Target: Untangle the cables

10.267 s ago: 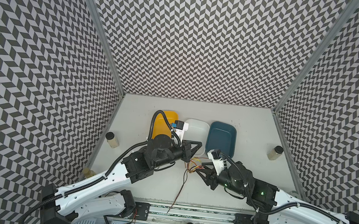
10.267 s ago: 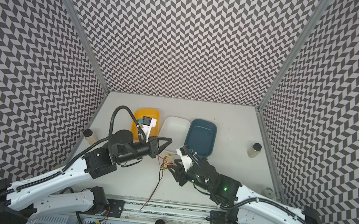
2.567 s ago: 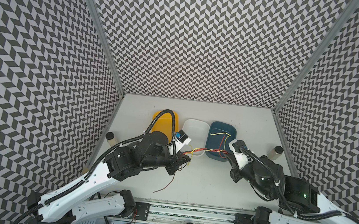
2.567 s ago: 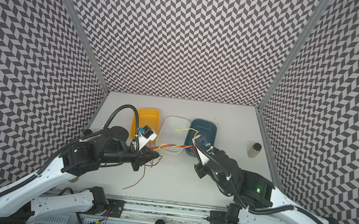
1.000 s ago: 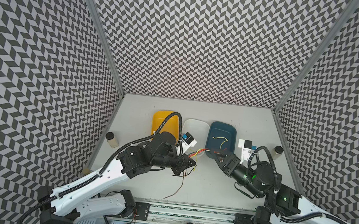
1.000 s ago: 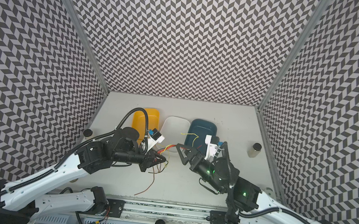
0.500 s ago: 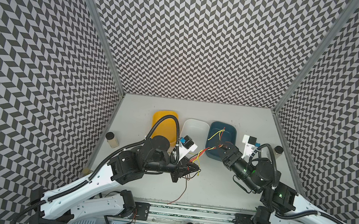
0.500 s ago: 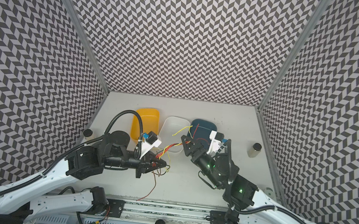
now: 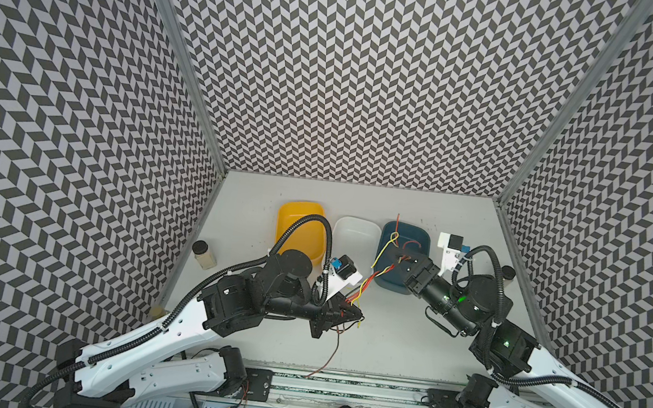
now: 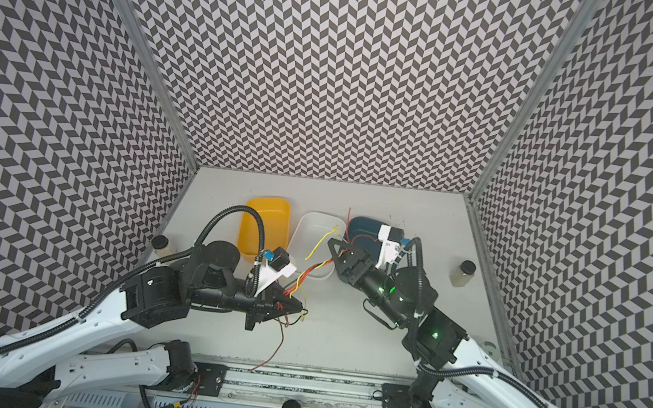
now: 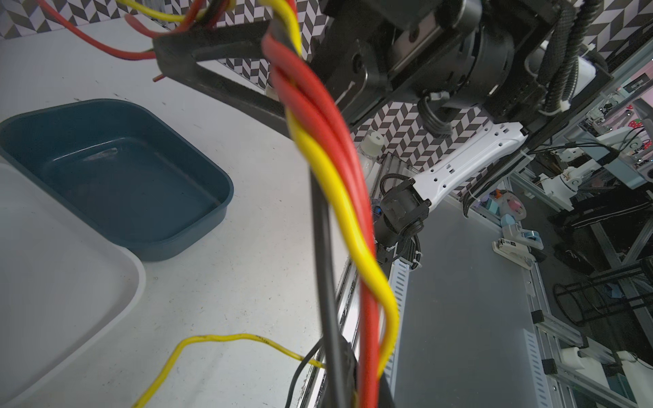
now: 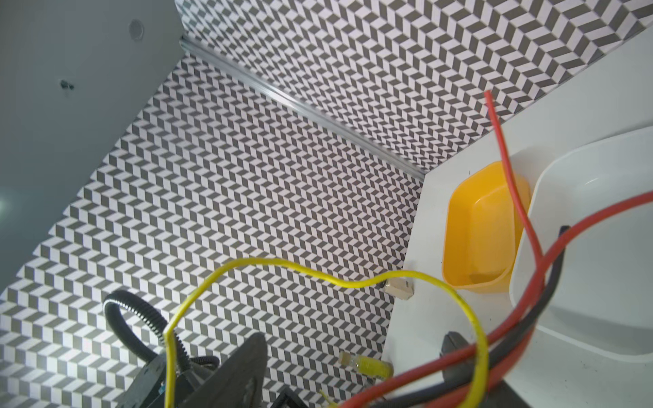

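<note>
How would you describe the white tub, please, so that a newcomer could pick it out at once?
On the grey table, a row of three plastic tubs stands towards the back wall. The white tub is the middle one, between the yellow tub and the dark blue tub; it alone is white.

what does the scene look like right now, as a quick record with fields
cables: red, yellow and black, twisted together, stretched between the two grippers
left gripper: shut on the cables
right gripper: jaws apart, cables passing between them
loose end: dark strand trailing to the table's front edge
tubs: yellow tub, white tub, blue tub in a row behind
</note>
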`<action>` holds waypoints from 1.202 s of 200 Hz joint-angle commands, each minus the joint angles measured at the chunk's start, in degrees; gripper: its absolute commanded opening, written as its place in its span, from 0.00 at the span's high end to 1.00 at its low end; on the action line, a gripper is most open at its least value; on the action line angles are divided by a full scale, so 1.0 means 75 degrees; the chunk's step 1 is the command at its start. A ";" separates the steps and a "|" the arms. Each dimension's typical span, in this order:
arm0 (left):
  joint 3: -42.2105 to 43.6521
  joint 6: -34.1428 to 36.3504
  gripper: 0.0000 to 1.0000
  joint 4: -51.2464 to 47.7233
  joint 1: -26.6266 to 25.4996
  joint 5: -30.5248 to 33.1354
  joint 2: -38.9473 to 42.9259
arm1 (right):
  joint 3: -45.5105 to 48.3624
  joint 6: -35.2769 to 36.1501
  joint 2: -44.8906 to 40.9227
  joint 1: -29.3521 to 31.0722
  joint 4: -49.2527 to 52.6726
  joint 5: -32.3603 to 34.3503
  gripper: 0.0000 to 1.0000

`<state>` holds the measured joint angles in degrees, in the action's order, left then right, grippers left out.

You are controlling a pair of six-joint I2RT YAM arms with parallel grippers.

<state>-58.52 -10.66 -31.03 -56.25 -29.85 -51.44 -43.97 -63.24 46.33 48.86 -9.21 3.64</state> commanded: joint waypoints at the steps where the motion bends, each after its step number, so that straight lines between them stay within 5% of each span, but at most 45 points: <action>1: -0.0203 0.0232 1.00 -0.0105 -0.0047 -0.0172 -0.0022 | -0.0233 0.0099 0.0078 -0.0036 -0.0488 -0.0592 0.20; 34: -0.0137 0.0073 1.00 0.0202 -0.0075 -0.0432 -0.0228 | -0.0056 -0.0083 0.0232 -0.0037 -0.0972 -0.0535 0.42; 57: -0.0089 0.0070 1.00 0.0283 -0.0092 -0.0448 -0.0242 | -0.0097 0.0045 0.0230 -0.0028 -0.0979 -0.0520 0.49; 82: -0.0131 0.0129 1.00 0.0111 -0.0094 -0.0203 -0.0088 | -0.0071 0.0386 0.0073 -0.0034 -0.0863 -0.0225 0.71; 118: -0.0131 -0.0004 1.00 -0.0318 0.0625 -0.0317 0.0157 | 0.0042 0.2018 -0.0618 -0.0046 -0.0038 0.1033 1.00; 146: -0.0114 -0.0122 1.00 -0.0580 0.1476 -0.1023 0.0036 | -0.0102 0.4032 -0.0872 -0.0122 0.0630 0.1739 1.00; 195: -0.0157 0.0015 1.00 -0.0901 0.1507 -0.1525 -0.0330 | -0.0258 0.6653 -0.1165 -0.0180 0.0871 0.1440 1.00; 240: 0.0455 -0.0160 1.00 -0.0262 0.1744 -0.1886 -0.0246 | -0.0083 0.6677 -0.1838 -0.0292 -0.0271 -0.0578 1.00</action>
<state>-57.98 -11.00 -30.02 -45.39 -41.10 -55.86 -43.92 -17.56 36.91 48.86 -1.93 1.43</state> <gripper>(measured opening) 0.054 0.069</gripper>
